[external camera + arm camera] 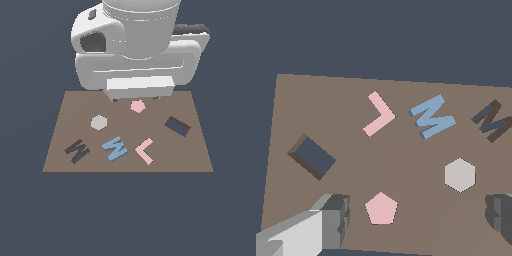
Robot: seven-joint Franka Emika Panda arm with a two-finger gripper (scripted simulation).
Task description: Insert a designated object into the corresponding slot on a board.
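Note:
The light-blue W-shaped block (pixel 115 148) lies flat on the brown board (pixel 190 155) near its front edge, and also shows in the wrist view (pixel 432 117). The dark W-shaped slot (pixel 77 150) is just to the exterior view's left of it, empty; the wrist view shows it too (pixel 491 121). My gripper (pixel 136 99) hangs over the board's far edge, above the pink pentagon. It is open and empty, with its fingers (pixel 331 220) wide apart in the wrist view. It is well away from the blue W.
A pink L piece (pixel 145 150) lies beside the blue W on the exterior view's right. A grey hexagon (pixel 99 122), a pink pentagon (pixel 137 106) and a dark rectangular recess (pixel 177 126) are also on the board. The arm's white body looms over the board's far side.

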